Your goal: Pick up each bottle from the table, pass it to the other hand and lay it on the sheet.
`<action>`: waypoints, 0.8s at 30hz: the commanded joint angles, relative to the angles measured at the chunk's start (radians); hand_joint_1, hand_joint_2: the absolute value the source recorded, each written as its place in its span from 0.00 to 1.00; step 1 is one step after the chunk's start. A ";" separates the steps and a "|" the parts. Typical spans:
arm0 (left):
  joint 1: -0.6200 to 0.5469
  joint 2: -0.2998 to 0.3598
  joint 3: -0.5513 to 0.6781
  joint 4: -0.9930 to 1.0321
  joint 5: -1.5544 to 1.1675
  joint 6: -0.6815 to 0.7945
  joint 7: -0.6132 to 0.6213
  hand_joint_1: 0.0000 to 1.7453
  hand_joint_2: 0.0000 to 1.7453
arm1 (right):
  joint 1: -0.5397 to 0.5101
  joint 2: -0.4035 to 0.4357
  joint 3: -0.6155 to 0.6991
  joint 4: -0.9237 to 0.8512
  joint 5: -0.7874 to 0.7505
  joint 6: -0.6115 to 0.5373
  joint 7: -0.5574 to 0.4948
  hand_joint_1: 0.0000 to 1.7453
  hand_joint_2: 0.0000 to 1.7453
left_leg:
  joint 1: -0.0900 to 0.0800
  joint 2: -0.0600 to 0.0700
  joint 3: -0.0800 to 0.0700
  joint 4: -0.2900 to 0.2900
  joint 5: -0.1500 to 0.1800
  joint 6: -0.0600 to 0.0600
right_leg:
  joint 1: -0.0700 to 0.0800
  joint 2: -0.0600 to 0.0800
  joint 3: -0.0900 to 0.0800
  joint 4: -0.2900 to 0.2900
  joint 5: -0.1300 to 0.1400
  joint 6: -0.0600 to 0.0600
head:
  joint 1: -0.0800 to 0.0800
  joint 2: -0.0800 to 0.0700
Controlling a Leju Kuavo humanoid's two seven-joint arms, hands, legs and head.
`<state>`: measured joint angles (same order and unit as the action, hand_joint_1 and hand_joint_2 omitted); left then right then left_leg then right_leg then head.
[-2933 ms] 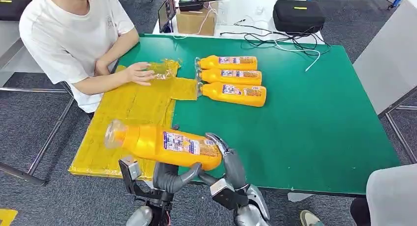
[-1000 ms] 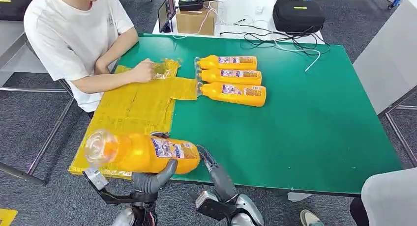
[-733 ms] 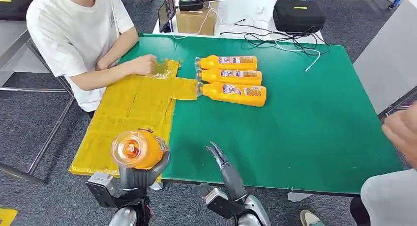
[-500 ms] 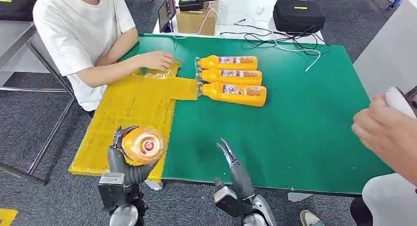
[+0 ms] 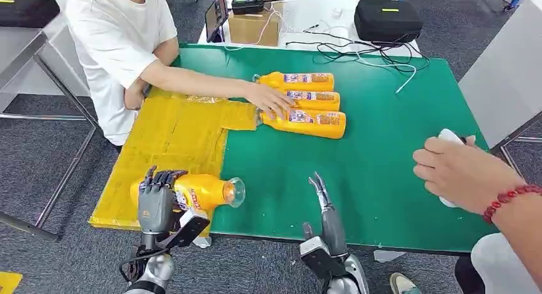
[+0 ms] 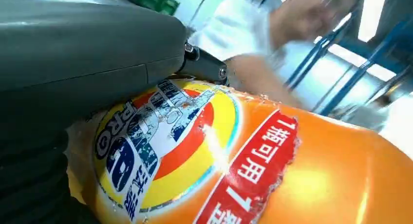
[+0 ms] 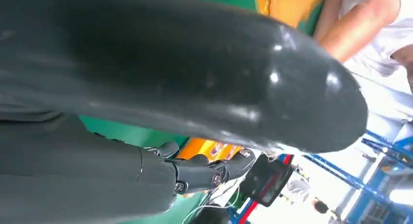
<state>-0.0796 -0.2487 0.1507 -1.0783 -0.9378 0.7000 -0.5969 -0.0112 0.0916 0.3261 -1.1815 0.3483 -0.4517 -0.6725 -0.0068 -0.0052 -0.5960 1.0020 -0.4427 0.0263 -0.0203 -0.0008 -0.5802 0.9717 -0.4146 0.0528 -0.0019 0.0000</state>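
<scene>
Lying in the left hand's fingers, the bottle crosses the sheet.

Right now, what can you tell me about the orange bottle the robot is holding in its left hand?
The orange bottle is glossy plastic with a clear cap end and a colourful printed label bearing red and blue graphics. It lies roughly on its side, cap pointing toward the green table, over the near edge of the yellow sheet. The left hand grips its body.
</scene>
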 commanded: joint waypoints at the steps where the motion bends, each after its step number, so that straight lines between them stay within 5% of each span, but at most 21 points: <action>1: -0.135 0.071 0.052 0.348 -0.081 -0.002 0.111 1.00 1.00 | -0.003 0.019 -0.030 -0.017 -0.011 0.013 -0.004 0.00 0.00 | 0.001 -0.001 0.004 -0.001 -0.001 -0.002 | 0.001 -0.001 0.005 -0.001 -0.001 -0.003 | 0.000 0.000; 8: -0.187 0.119 0.010 0.508 -0.108 -0.018 0.214 1.00 1.00 | 0.016 0.028 -0.029 -0.031 -0.024 0.013 -0.010 0.00 0.00 | 0.001 0.002 0.007 -0.002 -0.001 -0.002 | 0.001 0.001 0.006 -0.001 0.000 -0.003 | 0.000 0.000; 21: -0.196 0.130 0.000 0.531 -0.068 -0.034 0.217 1.00 1.00 | 0.021 0.028 -0.025 -0.030 -0.025 0.015 -0.010 0.00 0.00 | 0.001 0.001 0.010 -0.002 0.000 -0.003 | 0.002 0.001 0.009 -0.001 0.000 -0.003 | 0.000 0.000; 22: -0.225 0.157 -0.042 0.594 -0.059 -0.117 0.303 0.81 1.00 | 0.018 0.020 -0.037 -0.021 -0.030 0.016 -0.007 0.00 0.00 | 0.002 0.003 0.012 -0.003 0.000 -0.003 | 0.002 0.002 0.010 -0.001 0.000 -0.004 | 0.000 0.000; 23: -0.240 0.164 -0.045 0.620 -0.029 -0.191 0.326 0.22 1.00 | 0.012 0.022 -0.064 -0.018 -0.043 0.009 -0.002 0.00 0.00 | 0.002 0.003 0.011 -0.002 -0.001 -0.003 | 0.002 0.002 0.010 -0.001 0.000 -0.004 | 0.000 0.000; 24: -0.204 0.202 -0.149 0.588 -0.017 -0.441 0.436 0.00 1.00 | 0.025 0.034 -0.108 -0.071 -0.022 0.054 0.008 0.00 0.00 | 0.001 0.003 0.013 -0.002 0.000 -0.003 | 0.001 0.002 0.012 -0.001 0.000 -0.004 | 0.000 0.000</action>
<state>-0.2540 -0.1716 0.1598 -0.7331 -1.0372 0.6996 -0.3994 0.0072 0.1110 0.3155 -1.2161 0.3288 -0.4414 -0.6813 -0.0067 -0.0054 -0.5861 1.0010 -0.4431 0.0257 -0.0201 -0.0010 -0.5705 0.9718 -0.4153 0.0522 -0.0015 0.0004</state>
